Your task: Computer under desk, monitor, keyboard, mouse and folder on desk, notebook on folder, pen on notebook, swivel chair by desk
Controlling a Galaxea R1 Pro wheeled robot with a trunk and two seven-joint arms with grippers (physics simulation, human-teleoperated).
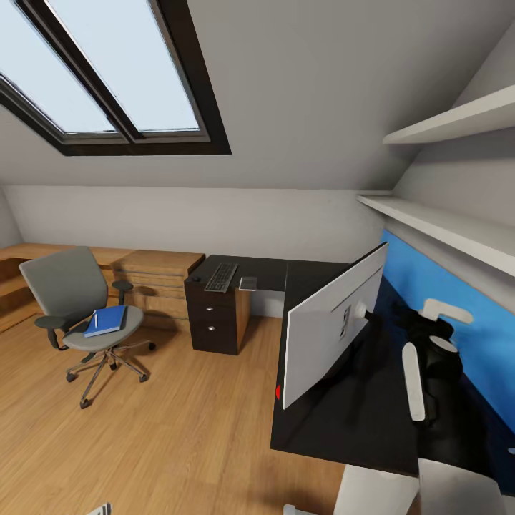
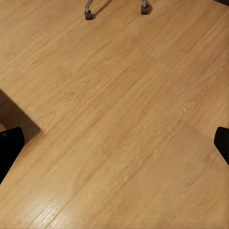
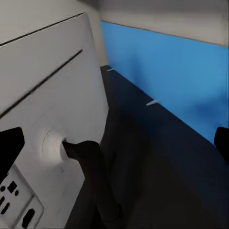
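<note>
now the right claw (image 3: 114,143) gapes wide and empty just behind the monitor (image 1: 330,325) on the tabletop (image 1: 372,422); the left claw (image 2: 114,143), equally wide, hangs over floor. the folder (image 1: 107,320) lies on the chair (image 1: 79,304), far left.

The monitor (image 3: 52,95) fills the left half of the frame, seen from behind: a pale grey back with a thin dark groove running diagonally across it. At the lower left of the back sits a cluster of small dark ports. A round pale collar in the back takes the black stand (image 3: 93,181), which bends down toward the bottom centre of the frame. The glossy black desk (image 3: 157,167) spreads across the middle and lower right. Behind it, the blue back panel (image 3: 167,67) runs from upper centre to the right edge. The two dark fingertips (image 3: 9,150) of the right gripper (image 3: 114,148) sit at the left and right edges, spread wide with nothing between them.
</note>
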